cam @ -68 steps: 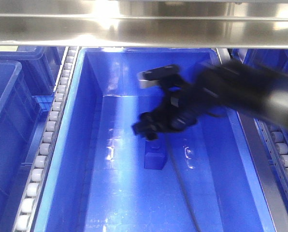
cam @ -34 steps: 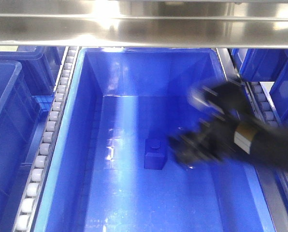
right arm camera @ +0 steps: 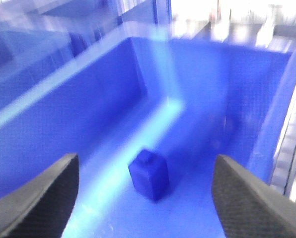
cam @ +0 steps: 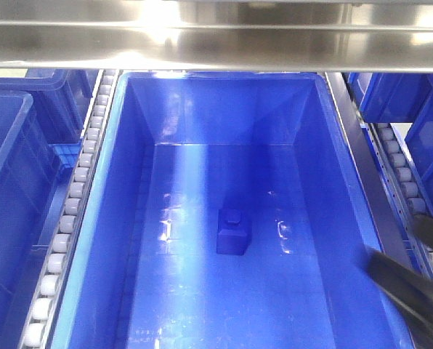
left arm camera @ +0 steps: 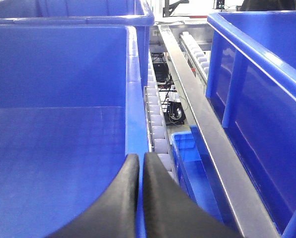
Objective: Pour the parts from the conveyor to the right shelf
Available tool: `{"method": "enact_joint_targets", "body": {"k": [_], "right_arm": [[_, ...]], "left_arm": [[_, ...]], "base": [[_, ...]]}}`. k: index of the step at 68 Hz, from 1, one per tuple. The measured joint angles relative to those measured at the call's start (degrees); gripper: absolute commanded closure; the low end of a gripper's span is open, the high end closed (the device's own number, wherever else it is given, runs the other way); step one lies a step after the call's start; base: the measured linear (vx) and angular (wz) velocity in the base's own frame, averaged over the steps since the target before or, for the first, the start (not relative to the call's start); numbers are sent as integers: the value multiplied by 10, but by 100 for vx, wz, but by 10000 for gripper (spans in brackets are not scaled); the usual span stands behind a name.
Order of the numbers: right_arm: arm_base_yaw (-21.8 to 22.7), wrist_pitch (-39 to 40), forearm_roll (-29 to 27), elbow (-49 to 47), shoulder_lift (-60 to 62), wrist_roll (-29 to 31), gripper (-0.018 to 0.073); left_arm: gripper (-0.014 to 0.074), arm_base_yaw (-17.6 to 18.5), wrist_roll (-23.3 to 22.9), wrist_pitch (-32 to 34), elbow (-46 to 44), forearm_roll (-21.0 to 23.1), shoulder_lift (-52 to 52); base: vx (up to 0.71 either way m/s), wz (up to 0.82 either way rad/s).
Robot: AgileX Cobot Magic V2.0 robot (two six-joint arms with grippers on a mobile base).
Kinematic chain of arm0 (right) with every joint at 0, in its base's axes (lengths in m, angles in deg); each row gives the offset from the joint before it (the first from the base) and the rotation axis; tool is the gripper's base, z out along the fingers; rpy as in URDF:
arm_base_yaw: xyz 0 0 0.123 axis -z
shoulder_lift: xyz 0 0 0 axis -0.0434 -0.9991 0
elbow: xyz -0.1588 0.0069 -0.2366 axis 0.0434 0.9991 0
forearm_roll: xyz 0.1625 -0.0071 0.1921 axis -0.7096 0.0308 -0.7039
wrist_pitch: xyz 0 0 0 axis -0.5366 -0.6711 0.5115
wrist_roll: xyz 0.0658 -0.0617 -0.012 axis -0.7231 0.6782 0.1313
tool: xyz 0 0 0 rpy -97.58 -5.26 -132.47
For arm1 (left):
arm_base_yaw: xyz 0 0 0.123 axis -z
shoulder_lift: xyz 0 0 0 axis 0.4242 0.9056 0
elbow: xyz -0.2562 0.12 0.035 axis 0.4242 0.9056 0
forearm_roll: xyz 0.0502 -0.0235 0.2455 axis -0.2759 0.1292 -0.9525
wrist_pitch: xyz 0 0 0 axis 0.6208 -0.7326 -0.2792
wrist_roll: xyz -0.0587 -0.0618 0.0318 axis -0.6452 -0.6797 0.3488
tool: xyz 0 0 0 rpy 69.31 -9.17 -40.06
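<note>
In the bin (cam: pixel 129 218) on the shelf (cam: pixel 216 43), the part (cam: pixel 233 233) sits alone on the floor, upright, stud up. My left tool (left arm camera: pixel 140 198) is closed on nothing, parked over a neighbouring bin's rim beside the rollers (left arm camera: pixel 155 119). A second ago my right arm hung over the part; now it has pulled back to the lower right edge (cam: pixel 409 291), right tool (right arm camera: pixel 145 198) wide open and empty by the bin's right rim. I judge this drop done. Roller lanes (cam: pixel 75 196) flank the glossy bin; other bins stand either side.

Overhead glare streaks the bin floor (cam: pixel 202 291) and steel rail (cam: pixel 216 36); right wrist view motion-blurred, background overexposed; left wrist view sharp.
</note>
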Motion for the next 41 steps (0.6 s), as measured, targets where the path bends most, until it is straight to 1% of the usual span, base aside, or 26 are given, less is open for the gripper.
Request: {"method": "enact_joint_targets", "body": {"k": [9, 15, 18, 21, 23, 30, 31, 33, 41], "right_arm": [[0, 1, 1, 35, 78, 1, 37], [0, 1, 2, 59, 92, 1, 46], [0, 1, 2, 69, 93, 2, 72], [0, 3, 2, 76, 93, 2, 126], [0, 6, 2, 80, 93, 2, 183], [0, 18, 2, 82, 93, 2, 452], [0, 19, 2, 82, 93, 2, 503], [0, 19, 2, 82, 93, 2, 567], [0, 19, 1, 82, 93, 2, 569]], "left_arm": [[603, 0, 0, 0, 0, 0, 0], [603, 0, 0, 0, 0, 0, 0], [603, 0, 0, 0, 0, 0, 0], [603, 0, 0, 0, 0, 0, 0], [603, 0, 0, 0, 0, 0, 0], [603, 0, 0, 0, 0, 0, 0], [603, 0, 0, 0, 0, 0, 0], [603, 0, 0, 0, 0, 0, 0], [603, 0, 0, 0, 0, 0, 0]], "base": [[0, 0], [0, 0], [0, 0], [0, 0], [0, 0], [0, 0], [0, 0], [0, 0], [0, 0]]}}
